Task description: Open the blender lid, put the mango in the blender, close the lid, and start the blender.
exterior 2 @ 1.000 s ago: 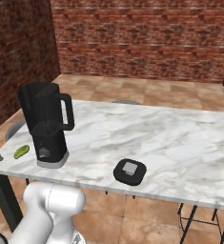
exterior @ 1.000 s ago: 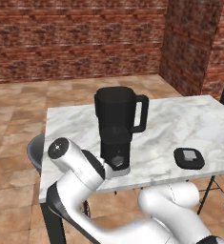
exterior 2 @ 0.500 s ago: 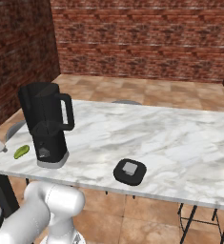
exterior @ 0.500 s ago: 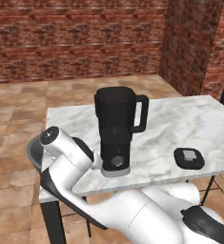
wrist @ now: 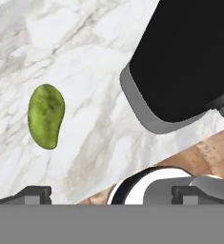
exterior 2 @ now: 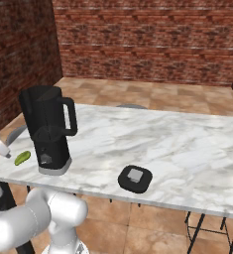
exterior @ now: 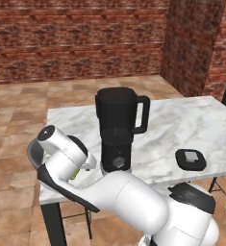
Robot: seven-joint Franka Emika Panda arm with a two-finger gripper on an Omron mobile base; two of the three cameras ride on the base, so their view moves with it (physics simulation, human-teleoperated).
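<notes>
The blender (exterior 2: 47, 130) stands upright near the left end of the marble table (exterior 2: 187, 149), its jar open at the top and its handle towards the right. It is also in the left base view as the blender (exterior: 117, 129). The blender lid (exterior 2: 135, 178) lies flat near the front edge, well right of the blender, and appears again as the lid (exterior: 191, 159). The mango (wrist: 46, 116) lies on the marble left of the blender's base (wrist: 180, 71). My gripper (wrist: 111, 193) is open above the table's edge, with nothing between its fingers. From the right, the gripper (exterior 2: 4, 152) hovers just left of the mango (exterior 2: 22, 158).
My own arm (exterior: 105, 192) crosses the table's front left corner and hides much of it. A grey chair seat (exterior: 33, 154) sits left of the table, another chair (exterior 2: 130, 105) behind it, and a stool (exterior 2: 202, 228) at the front right. Brick walls close the back.
The arm has swung further left and its elbow has risen, bringing the hand over the table's left end by the mango. Blender, lid and mango have not moved.
</notes>
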